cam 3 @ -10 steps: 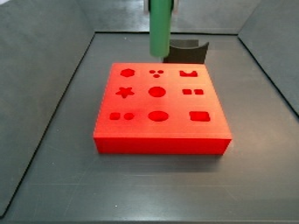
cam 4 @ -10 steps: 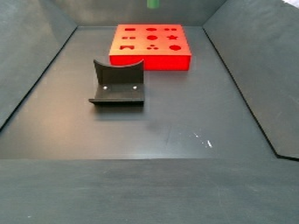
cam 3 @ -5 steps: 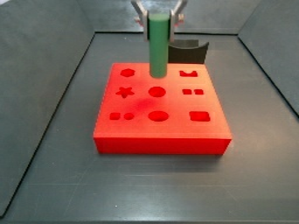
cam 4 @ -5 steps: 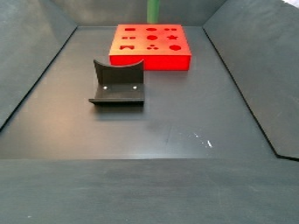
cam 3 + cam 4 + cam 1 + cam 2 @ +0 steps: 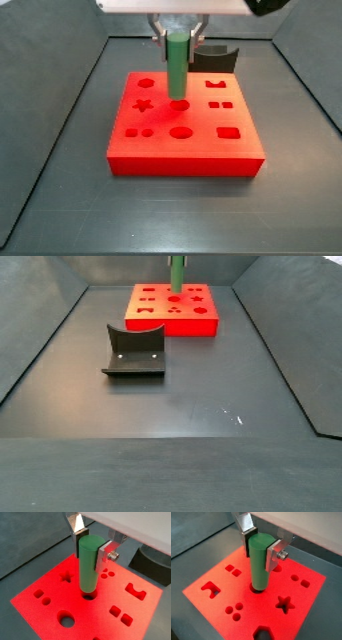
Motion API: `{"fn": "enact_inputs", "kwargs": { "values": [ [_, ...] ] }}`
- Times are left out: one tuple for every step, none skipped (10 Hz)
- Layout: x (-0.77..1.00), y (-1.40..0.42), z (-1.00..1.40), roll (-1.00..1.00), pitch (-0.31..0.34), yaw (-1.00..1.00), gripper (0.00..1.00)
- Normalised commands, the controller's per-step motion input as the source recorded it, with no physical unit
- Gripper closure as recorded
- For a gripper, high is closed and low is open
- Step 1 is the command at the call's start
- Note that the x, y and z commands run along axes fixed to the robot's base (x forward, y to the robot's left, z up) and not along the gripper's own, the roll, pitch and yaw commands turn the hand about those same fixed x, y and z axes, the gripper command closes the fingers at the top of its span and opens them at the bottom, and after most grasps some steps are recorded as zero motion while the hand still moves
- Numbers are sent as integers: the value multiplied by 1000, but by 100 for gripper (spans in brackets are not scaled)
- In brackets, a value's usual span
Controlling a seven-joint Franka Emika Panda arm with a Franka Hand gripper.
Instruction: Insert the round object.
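My gripper (image 5: 91, 546) is shut on the round object, a long matte green peg (image 5: 89, 567), and holds it upright over the red block (image 5: 60, 597). The peg's lower end stands at the mouth of a round hole in the block's middle in both wrist views (image 5: 258, 566). In a side view the gripper (image 5: 178, 36) and peg (image 5: 177, 72) stand over the block's centre (image 5: 183, 150). In a side view only the peg (image 5: 177, 272) shows above the block (image 5: 171, 322); the gripper is cut off.
The red block has several shaped holes: star (image 5: 143, 104), circles, squares. A dark grey curved holder (image 5: 135, 351) stands on the dark floor in front of the block; it also shows behind the block in a side view (image 5: 215, 57). Grey walls enclose the floor.
The gripper has come down with the peg; its lower end has dropped from higher above the block to the round hole in the middle.
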Motion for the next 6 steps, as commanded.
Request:
{"fn": "enact_inputs", "kwargs": {
  "values": [
    [251, -29, -257, 81, -49, 0, 100],
    [309, 0, -237, 74, -51, 26, 100],
    [149, 0, -180, 99, -17, 29, 100],
    [80, 0, -200, 93, -17, 6, 100],
    [-6, -3, -183, 74, 0, 0, 100],
    [-3, -63, -194, 84, 0, 0, 100]
  ]
}}
